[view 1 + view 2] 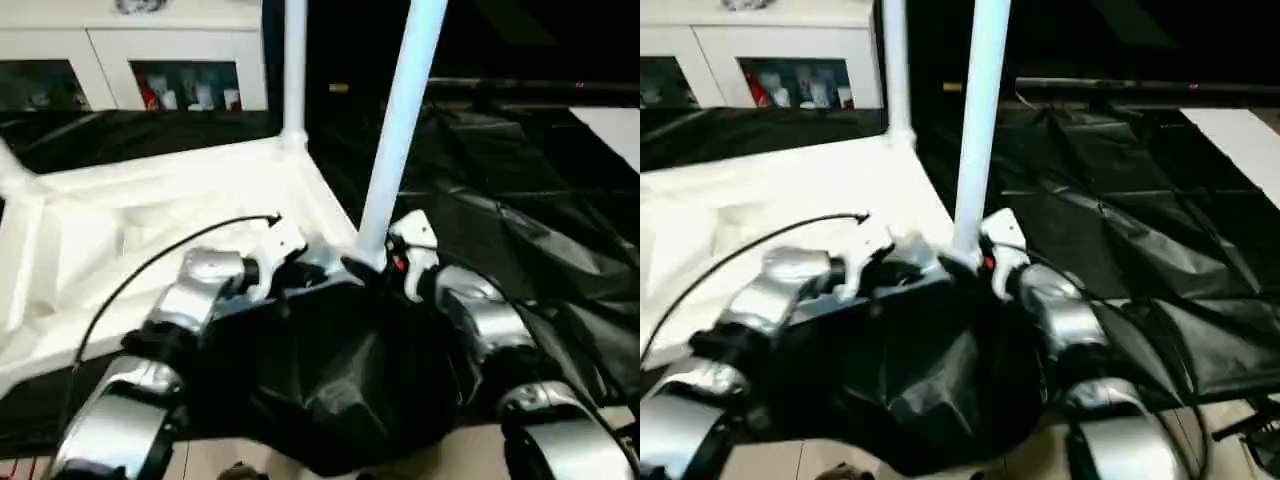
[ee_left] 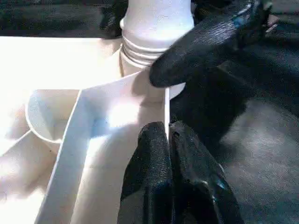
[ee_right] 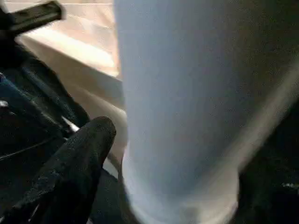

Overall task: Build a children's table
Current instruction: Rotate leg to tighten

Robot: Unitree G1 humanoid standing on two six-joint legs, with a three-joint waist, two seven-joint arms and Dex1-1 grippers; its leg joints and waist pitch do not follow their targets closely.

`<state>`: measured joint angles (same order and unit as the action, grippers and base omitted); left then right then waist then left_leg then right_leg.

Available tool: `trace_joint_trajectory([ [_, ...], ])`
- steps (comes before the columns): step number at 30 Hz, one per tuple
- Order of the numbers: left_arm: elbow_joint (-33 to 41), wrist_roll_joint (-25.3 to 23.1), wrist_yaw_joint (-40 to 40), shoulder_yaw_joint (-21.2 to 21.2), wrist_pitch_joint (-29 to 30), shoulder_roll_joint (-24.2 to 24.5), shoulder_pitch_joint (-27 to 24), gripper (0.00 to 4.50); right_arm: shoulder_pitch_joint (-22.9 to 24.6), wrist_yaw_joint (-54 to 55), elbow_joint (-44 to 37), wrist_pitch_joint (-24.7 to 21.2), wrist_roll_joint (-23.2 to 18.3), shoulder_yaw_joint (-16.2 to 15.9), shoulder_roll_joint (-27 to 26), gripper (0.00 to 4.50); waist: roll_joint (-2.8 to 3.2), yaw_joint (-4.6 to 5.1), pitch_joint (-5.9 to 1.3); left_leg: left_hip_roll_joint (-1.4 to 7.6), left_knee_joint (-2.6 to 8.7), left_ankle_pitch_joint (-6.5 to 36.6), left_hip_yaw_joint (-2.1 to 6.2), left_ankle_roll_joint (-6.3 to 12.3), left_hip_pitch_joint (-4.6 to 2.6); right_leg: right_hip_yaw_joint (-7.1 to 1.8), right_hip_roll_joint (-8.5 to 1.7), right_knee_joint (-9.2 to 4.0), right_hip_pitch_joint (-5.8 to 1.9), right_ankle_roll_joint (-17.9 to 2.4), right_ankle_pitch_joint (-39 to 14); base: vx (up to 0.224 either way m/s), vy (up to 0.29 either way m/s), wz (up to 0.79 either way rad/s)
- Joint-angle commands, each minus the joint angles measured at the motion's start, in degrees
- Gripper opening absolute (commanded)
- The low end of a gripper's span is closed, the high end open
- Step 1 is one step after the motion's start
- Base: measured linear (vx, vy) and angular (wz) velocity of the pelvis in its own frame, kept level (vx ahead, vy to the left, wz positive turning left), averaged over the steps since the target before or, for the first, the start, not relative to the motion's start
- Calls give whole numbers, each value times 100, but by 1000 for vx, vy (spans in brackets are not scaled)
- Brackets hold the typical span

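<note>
From the head cameras, the tabletop [image 1: 150, 215] lay upside down on black sheeting [image 1: 520, 230], ribbed underside up, its long axis running away to the left. One leg [image 1: 400, 130] rose from the near corner socket, leaning slightly right; a second leg [image 1: 294, 70] stood upright at the far corner.

In the left wrist view, the left gripper [image 2: 169, 144] had its fingers pressed together on the tabletop's thin rim beside the leg's ribbed base.

In the right wrist view, one finger [image 3: 77, 172] of the right gripper [image 1: 385, 262] stood just beside the leg; its fingers' spread I cannot tell.
</note>
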<state>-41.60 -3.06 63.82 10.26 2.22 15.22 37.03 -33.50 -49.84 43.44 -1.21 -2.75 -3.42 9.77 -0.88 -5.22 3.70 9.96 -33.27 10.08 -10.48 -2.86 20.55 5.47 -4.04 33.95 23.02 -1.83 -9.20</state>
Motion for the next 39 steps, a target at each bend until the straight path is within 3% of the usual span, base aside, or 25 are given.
trace_joint_trajectory([
  [1, 424, 443, 439, 152, -76, -109, -47, 0, 128, -822, -362, -48, -155, -482, -57, 377, 1, -33, -402, 405, 377, 1316, 126, 294, -60, -361, -566, -446, -302, -1079, -1923, 0, 0, 0],
  [4, 710, 536, 897, 218, 98, 79, -211, 0, 237, -1180, -576, -85, -233, -528, 143, 377, 10, -33, -403, 419, 382, 1259, 117, 352, -41, -361, -551, -411, -295, -1146, -1723, 0, 0, 0],
  [10, 915, 565, 1239, 256, 241, 273, -351, 0, 406, -1660, -883, -263, -269, -640, 353, 377, -17, -45, -394, 402, 381, 1335, 118, 290, -43, -359, -555, -446, -285, -1042, -2060, 0, 0, 0],
  [17, 1066, 587, 1220, 267, 380, 292, -427, 0, 481, -1741, -1039, -491, -385, -667, 334, 307, -7, -59, -390, 397, 379, 1305, 116, 274, -56, -359, -557, -458, -276, -1025, -2093, 0, 0, 0],
  [22, 1044, 564, 1095, 250, 375, 219, -411, 0, 524, -1563, -1054, -571, -339, -637, 237, 284, -10, -56, -393, 394, 379, 1291, 117, 259, -52, -358, -553, -456, -276, -1008, -2071, 0, 0, 0],
  [29, 785, 430, 378, 111, 372, -53, -214, 0, 532, -684, -892, -611, -276, -460, -122, 269, -22, 21, -366, 372, 391, 1528, 145, 151, -69, -352, -566, -535, -246, -798, -2666, 0, 0, 0],
  [30, 543, 390, -113, -10, 354, -282, -28, 0, 467, -111, -662, -547, -201, -367, -373, 269, -23, 25, -372, 364, 387, 1539, 149, 150, -73, -350, -571, -542, -251, -770, -2698, 0, 0, 0],
  [31, 518, 383, -166, -21, 351, -305, -9, 0, 459, -47, -638, -543, -193, -356, -399, 268, -8, 51, -360, 358, 392, 1587, 151, 97, -91, -351, -560, -555, -215, -756, -2771, 0, 0, 0],
  [32, 434, 351, -331, -39, 347, -379, 55, 0, 417, 208, -535, -542, -170, -305, -503, 268, -28, 47, -377, 351, 385, 1582, 163, 91, -78, -340, -585, -556, -257, -737, -2819, 0, 0, 0],
  [33, 227, 236, -765, -48, 303, -550, 206, 0, 275, 887, -274, -574, -150, -144, -762, 268, -26, 49, -369, 355, 390, 1557, 157, 97, -73, -346, -583, -561, -242, -725, -2812, 0, 0, 0],
  [34, 227, 236, -765, -48, 303, -550, 206, 0, 275, 887, -274, -574, -150, -144, -762, 268, -13, 63, -359, 342, 385, 1666, 161, 49, -117, -337, -579, -586, -203, -714, -2968, 0, 0, 0],
  [35, 63, 143, -1131, -38, 288, -713, 331, 0, 85, 1639, 23, -644, -181, 86, -1026, 268, -13, 70, -369, 343, 388, 1663, 174, 32, -105, -327, -582, -573, -233, -702, -2979, 0, 0, 0],
  [37, -59, 108, -1347, -26, 269, -883, 433, 0, -138, 2203, 344, -664, -258, 300, -1262, 268, 8, 91, -378, 350, 392, 1659, 170, -9, -116, -340, -581, -571, -208, -720, -2854, 0, 0, 0],
  [39, -79, 116, -1369, -28, 247, -932, 454, 0, -190, 2231, 417, -639, -253, 296, -1307, 268, -1, 89, -394, 345, 388, 1601, 160, 30, -96, -349, -578, -549, -230, -766, -2605, 0, 0, 0],
])
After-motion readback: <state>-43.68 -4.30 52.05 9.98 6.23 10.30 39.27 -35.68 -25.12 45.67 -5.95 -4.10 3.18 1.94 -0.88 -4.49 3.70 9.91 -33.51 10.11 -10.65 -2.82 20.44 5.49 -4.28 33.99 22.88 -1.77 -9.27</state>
